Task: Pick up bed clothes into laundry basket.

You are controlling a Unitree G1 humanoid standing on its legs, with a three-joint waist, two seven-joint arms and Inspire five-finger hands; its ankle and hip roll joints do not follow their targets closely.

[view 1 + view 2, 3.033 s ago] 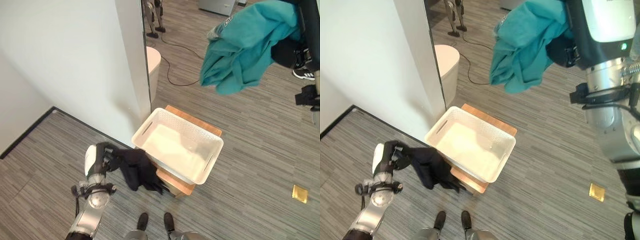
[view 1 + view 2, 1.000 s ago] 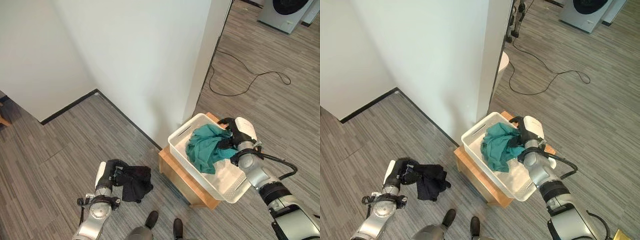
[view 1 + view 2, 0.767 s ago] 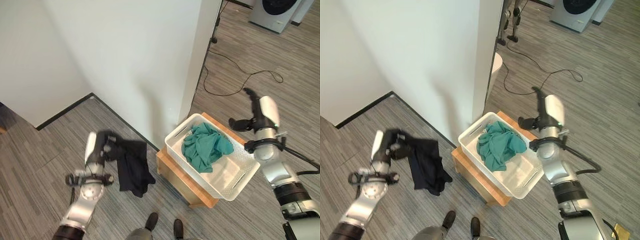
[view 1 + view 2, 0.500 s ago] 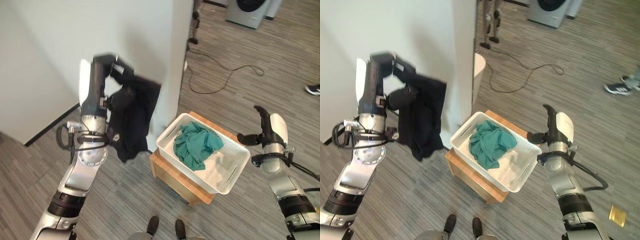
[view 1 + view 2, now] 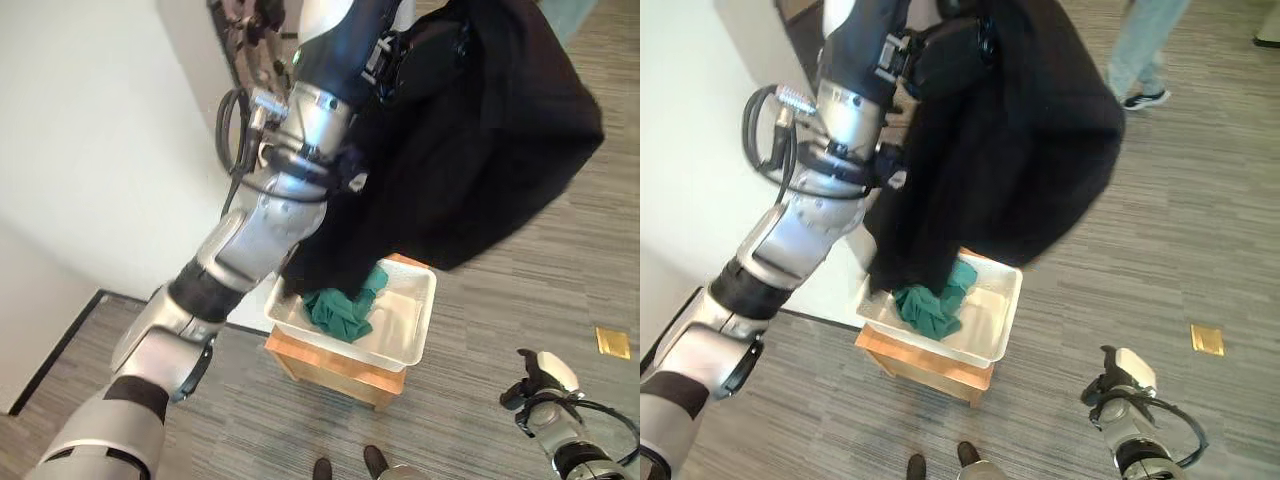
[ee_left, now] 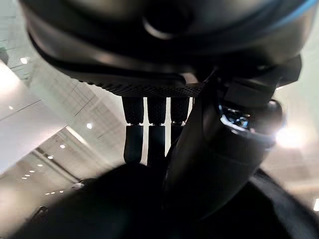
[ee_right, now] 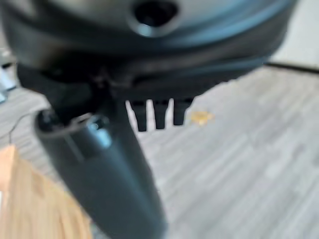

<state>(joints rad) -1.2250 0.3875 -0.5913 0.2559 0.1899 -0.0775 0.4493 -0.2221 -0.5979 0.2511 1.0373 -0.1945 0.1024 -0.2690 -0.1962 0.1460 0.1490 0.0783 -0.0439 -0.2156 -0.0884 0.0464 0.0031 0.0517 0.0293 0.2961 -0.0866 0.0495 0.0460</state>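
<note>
My left hand is raised high and shut on a black garment. The garment hangs in a big fold, and its lower end dips into the white laundry basket. In the left wrist view the fingers curl into the dark cloth. A teal garment lies crumpled in the basket, partly hidden by the black one. My right hand hangs low at the lower right, away from the basket. In its own wrist view the right hand is open and holds nothing.
The basket rests on a low wooden stool beside a white wall. A small yellow item lies on the grey plank floor to the right. A person's legs stand at the far right.
My left arm has swung the black garment up and across, so it now hangs over the basket. My right hand has dropped low to the right. The camera view has shifted.
</note>
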